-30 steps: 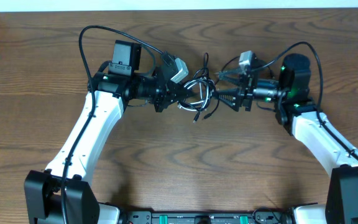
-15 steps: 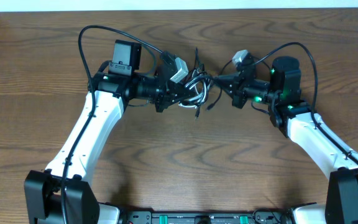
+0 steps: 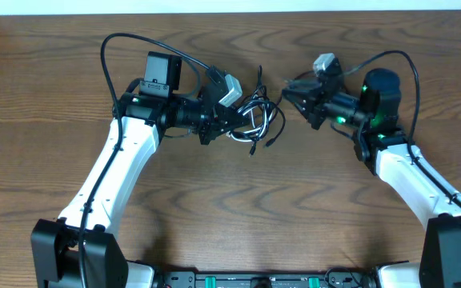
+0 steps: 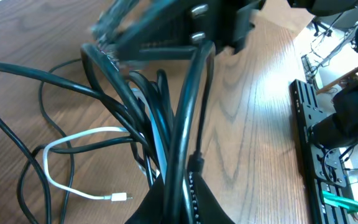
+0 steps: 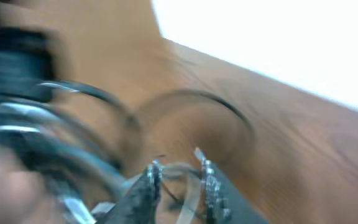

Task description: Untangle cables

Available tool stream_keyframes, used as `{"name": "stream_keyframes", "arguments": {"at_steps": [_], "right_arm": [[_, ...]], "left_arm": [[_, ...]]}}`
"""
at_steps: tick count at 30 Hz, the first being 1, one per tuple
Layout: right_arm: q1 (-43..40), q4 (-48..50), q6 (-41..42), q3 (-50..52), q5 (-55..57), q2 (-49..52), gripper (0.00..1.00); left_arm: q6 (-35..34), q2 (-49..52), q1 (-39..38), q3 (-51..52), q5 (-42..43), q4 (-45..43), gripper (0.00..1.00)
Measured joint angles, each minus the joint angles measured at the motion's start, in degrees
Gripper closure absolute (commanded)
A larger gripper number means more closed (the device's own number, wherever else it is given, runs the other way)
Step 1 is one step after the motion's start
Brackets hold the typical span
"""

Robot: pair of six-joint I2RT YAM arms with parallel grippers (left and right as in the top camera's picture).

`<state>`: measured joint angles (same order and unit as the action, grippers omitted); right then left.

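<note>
The cables hang bunched above the desk between the two arms, nearer the left arm. The left hand is clamped on the bundle. In its wrist view, black cords run down between the fingers and block the middle of the view. A white cord loops to one side, with its plug hanging free above the wood. The right hand is near the bundle without touching it, its fingertips narrowly apart. Its wrist view is blurred.
</note>
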<state>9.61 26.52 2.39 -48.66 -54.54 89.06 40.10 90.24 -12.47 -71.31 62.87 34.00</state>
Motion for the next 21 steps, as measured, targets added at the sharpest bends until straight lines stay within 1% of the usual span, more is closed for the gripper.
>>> {"name": "stream_keyframes", "arguments": {"at_steps": [1, 3, 8, 10, 12, 15, 21], "right_arm": [[0.07, 1.4, 0.24, -0.04, -3.5, 0.0, 0.77], [0.17, 1.6, 0.5, -0.04, -6.29, 0.0, 0.8], [0.15, 1.42, 1.07, -0.04, -8.98, 0.0, 0.8], [0.13, 1.49, 1.11, -0.04, -9.46, 0.0, 0.79], [0.17, 1.44, 1.51, -0.04, -10.34, 0.0, 0.78], [0.96, 1.18, 1.79, -0.04, -11.06, 0.0, 0.75], [6.88, 0.81, 2.19, -0.04, -11.89, 0.0, 0.69]], "left_arm": [[0.0, 0.0, 0.0, 0.0, 0.04, -0.11, 0.92], [0.02, 0.0, 0.0, 0.0, 0.9, -1.14, 0.92], [0.68, 0.0, 0.04, 0.0, 3.28, -1.57, 0.92], [1.44, 0.0, 0.07, 0.0, 3.78, -1.62, 0.92], [3.69, 0.0, 0.07, 0.0, 4.72, -1.84, 0.92], [5.88, 0.0, 0.11, 0.0, 6.27, -4.26, 0.92], [7.8, 0.0, 0.35, 0.0, 7.98, -7.91, 0.92]]}}
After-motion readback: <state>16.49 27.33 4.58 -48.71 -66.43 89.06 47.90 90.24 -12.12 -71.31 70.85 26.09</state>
